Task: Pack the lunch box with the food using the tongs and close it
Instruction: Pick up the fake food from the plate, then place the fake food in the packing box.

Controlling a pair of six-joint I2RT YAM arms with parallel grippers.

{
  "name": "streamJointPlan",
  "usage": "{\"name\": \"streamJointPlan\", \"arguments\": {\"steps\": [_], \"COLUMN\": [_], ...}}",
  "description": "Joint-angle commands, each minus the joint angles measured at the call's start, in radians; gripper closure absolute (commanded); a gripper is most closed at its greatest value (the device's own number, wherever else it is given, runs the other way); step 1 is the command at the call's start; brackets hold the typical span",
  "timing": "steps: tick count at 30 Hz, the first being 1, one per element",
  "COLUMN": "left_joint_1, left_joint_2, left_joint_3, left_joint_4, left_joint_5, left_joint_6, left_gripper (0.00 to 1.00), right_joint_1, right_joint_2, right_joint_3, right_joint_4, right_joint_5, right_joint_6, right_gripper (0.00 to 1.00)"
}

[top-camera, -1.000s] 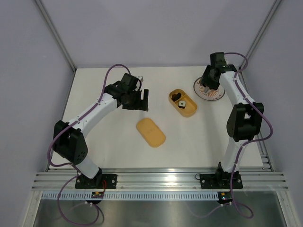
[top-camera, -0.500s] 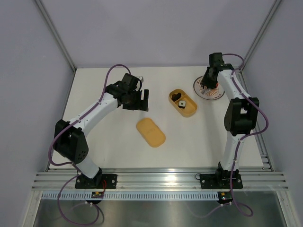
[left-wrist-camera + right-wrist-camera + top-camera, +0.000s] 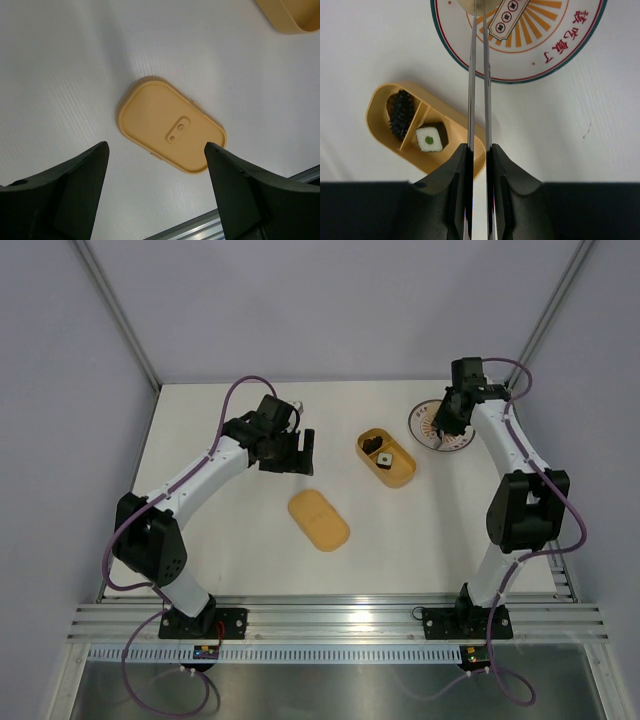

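Silver and thin, being pinched almost shut: long metal tongs (image 3: pixel 471 75), clamped across both slim arms by the right gripper (image 3: pixel 479 150) and running straight out from its fingers towards the small round white patterned plate (image 3: pixel 535 50). Reaching with the tips just over the plate's rim, beside a pale beige bit (image 3: pixel 464 3) cut off by the frame edge; not telling whether anything is caught between the tips.

Lying just beside the plate, to its left and a little nearer the arm bases: mustard-orange oval plastic lunch box (image 3: pixel 387 457), open, its long axis slanting from far-left to near-right. Sitting closer to the right arm than to the left, so judging the carry as a short swing leftward from plate to box.

Holding two items: a dark brown bristly piece (image 3: pixel 401 114) in the far end compartment, and, just across the divider, a white cube (image 3: pixel 430 138) with a green centre and dark wrap.

Hanging wide open and gripping nothing: left gripper (image 3: pixel 288 452), looking down at the matching flat oval lid (image 3: pixel 170 131). Lying flat on the white table (image 3: pixel 230 540), apart from the box and nearer the left arm.
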State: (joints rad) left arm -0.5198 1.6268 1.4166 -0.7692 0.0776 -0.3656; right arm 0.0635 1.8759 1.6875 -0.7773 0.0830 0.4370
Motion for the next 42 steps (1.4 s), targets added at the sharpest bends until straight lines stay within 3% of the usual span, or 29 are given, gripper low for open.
{"name": "streamJointPlan", "arguments": {"steps": [1,8,14,21,42], "left_joint_1": [0.006,0.006,0.006,0.007,0.012], "left_joint_2": [-0.008,-0.015,-0.024,-0.042,-0.033], "left_joint_3": [0.022,0.05,0.047,0.027,0.038], "left_joint_4": [0.022,0.018,0.019,0.024,0.019], "left_joint_5": [-0.009,-0.009,-0.016,-0.019,-0.012], "left_joint_6": [0.016,0.017,0.016,0.019,0.019], "left_gripper": [0.19,0.19,0.19,0.19,0.19], "right_joint_1": [-0.001,0.097,0.245,0.3,0.303], "right_joint_2": [-0.171,-0.427,-0.504,-0.497,-0.42], "right_joint_3": [-0.061,-0.242,-0.308,-0.377,-0.381], "right_joint_4": [0.001,-0.097,-0.152,-0.151,-0.211], "right_joint_5": [-0.026,-0.011,-0.026,-0.054,0.038], "right_joint_6": [-0.012,-0.004,0.042,0.068,0.054], "right_gripper": [0.95,0.96,0.96,0.97,0.96]}}
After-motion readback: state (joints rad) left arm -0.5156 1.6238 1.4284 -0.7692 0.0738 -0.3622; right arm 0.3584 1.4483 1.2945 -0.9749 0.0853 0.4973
